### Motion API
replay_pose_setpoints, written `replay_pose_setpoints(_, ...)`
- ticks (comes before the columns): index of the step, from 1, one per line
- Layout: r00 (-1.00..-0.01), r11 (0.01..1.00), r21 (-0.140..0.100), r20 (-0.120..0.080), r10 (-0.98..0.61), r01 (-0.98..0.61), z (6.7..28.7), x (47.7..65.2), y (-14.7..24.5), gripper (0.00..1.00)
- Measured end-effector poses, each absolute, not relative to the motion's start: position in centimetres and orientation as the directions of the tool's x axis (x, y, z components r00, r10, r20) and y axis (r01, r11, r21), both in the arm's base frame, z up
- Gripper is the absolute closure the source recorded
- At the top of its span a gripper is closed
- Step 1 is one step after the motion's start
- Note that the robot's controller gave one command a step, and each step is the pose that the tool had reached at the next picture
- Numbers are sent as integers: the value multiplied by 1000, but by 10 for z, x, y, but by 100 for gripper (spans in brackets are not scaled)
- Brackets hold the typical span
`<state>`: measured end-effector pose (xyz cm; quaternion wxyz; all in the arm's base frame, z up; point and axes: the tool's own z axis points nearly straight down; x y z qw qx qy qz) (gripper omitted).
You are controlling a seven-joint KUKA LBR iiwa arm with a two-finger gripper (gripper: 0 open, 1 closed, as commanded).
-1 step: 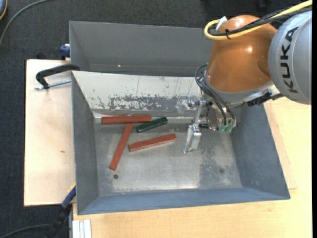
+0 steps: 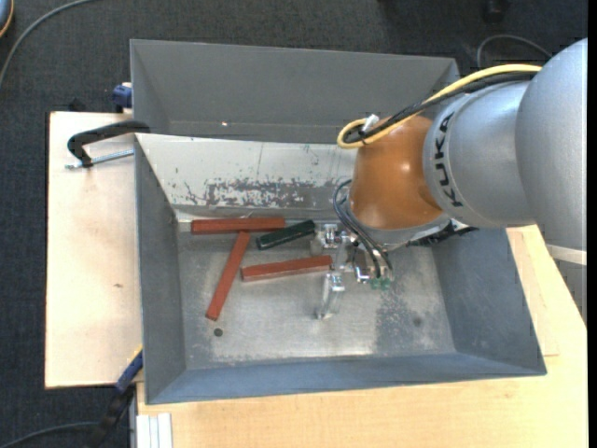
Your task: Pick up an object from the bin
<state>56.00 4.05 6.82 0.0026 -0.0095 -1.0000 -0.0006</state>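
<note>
Three red-brown sticks (image 2: 284, 269) lie beside the gripper (image 2: 328, 299); whether it is spread, I cannot tell.

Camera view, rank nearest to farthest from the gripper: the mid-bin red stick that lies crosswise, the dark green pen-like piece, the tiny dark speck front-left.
1. The red stick, mid-bin: its right end lies just beside the gripper.
2. The dark green piece, behind that stick, toward the back wall.
3. The dark speck, front-left on the bin floor, clearly farthest.
</note>
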Motion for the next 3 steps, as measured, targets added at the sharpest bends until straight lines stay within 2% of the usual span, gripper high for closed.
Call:
replay_pose_setpoints(1,-1000,1000,2,-1,19,19,71,562,41,100)
replay_pose_setpoints(2,-1000,1000,1,-14,-19,-19,199,561,36,100)
replay_pose_setpoints(3,-874,874,-1,-9,-486,-486,256,506,90,100)
